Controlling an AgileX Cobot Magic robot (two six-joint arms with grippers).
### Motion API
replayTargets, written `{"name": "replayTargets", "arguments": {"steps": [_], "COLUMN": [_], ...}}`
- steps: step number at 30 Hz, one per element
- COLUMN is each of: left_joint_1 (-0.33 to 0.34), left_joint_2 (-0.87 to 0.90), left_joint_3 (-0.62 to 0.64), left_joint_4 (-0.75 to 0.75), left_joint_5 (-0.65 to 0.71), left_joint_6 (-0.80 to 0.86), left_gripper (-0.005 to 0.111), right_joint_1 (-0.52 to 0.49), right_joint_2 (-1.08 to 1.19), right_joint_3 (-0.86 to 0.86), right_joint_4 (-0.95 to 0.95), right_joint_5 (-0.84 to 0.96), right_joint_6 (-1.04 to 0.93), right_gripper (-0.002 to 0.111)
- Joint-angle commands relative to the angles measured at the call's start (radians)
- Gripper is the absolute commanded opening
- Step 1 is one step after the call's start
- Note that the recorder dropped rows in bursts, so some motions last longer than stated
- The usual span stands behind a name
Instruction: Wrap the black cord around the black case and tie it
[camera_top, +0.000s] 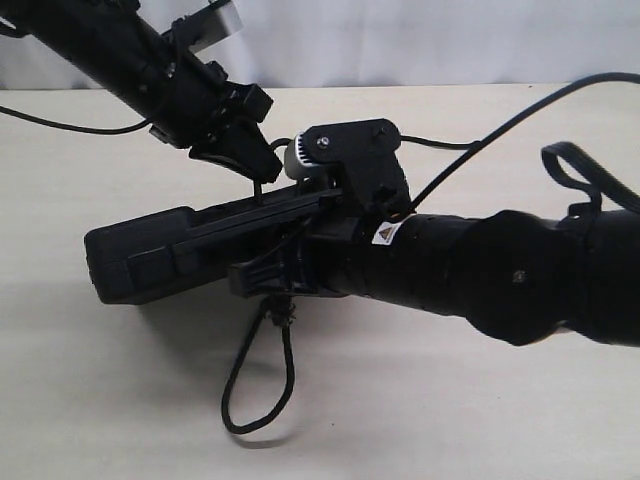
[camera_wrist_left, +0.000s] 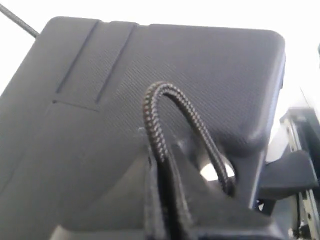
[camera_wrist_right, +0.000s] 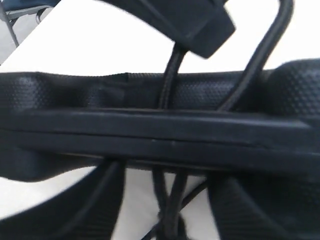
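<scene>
The black case (camera_top: 140, 262) is off the table at its right end, lid ribs facing the left wrist view (camera_wrist_left: 90, 125). My left gripper (camera_top: 257, 168) hangs just above the case's top edge, shut on the black cord (camera_wrist_left: 156, 125). From the pinch the cord arcs over and drops through a hole in the case (camera_wrist_left: 225, 180). My right gripper (camera_top: 265, 272) stands open under the case edge (camera_wrist_right: 150, 135), its fingers (camera_wrist_right: 75, 205) wide apart. Two cord strands cross between them (camera_wrist_right: 170, 200) untouched. Below the case the cord's knot (camera_top: 281, 316) and loop (camera_top: 258, 385) hang onto the table.
The pale table (camera_top: 450, 400) runs all round the case. A thin smooth arm cable (camera_top: 500, 130) crosses behind the right arm, another (camera_top: 60, 122) trails from the left arm. The left gripper's finger (camera_wrist_right: 200, 22) looms above the case edge in the right wrist view.
</scene>
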Motion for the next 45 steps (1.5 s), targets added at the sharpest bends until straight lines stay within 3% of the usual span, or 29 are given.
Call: {"name": "replayTargets", "arguments": {"steps": [1,6,18,27,33,36,38,41,45], "left_joint_1": [0.001,0.001,0.001,0.001,0.001,0.001,0.001,0.001,0.001], "left_joint_2": [-0.001,-0.001,-0.001,-0.001,-0.001,-0.001,-0.001,-0.001,-0.001], "left_joint_3": [-0.007,-0.007,-0.007,-0.007,-0.007,-0.007,-0.007,-0.007,-0.007], "left_joint_4": [-0.019,-0.019,-0.026,-0.08,-0.127,-0.121,-0.121,-0.129,-0.147], "left_joint_5": [-0.019,-0.019,-0.039,-0.06,-0.062,-0.064,-0.069,-0.094,-0.137], "left_joint_6": [0.006,0.006,0.006,0.037,0.115,0.115,0.115,0.111,0.111], "left_gripper": [0.0,0.0,0.0,0.0,0.0,0.0,0.0,0.0,0.0], "right_joint_1": [-0.003,-0.041,-0.345,-0.354,-0.356,-0.39,-0.427,-0.449,-0.405], "right_joint_2": [-0.045,-0.117,-0.261,-0.261,-0.233,-0.235,-0.226,-0.191,-0.133], "right_joint_3": [-0.007,-0.007,-0.005,-0.003,-0.005,-0.045,-0.078,-0.128,-0.154], "right_joint_4": [-0.006,-0.036,-0.086,-0.114,-0.116,-0.116,-0.116,-0.166,-0.167], "right_joint_5": [0.118,0.253,0.498,0.451,0.447,0.448,0.478,0.632,0.716], "right_joint_6": [0.009,-0.005,-0.005,-0.046,-0.297,-0.171,-0.076,-0.096,-0.187], "right_gripper": [0.067,0.067,0.067,0.067,0.067,0.067,0.067,0.067,0.066]}}
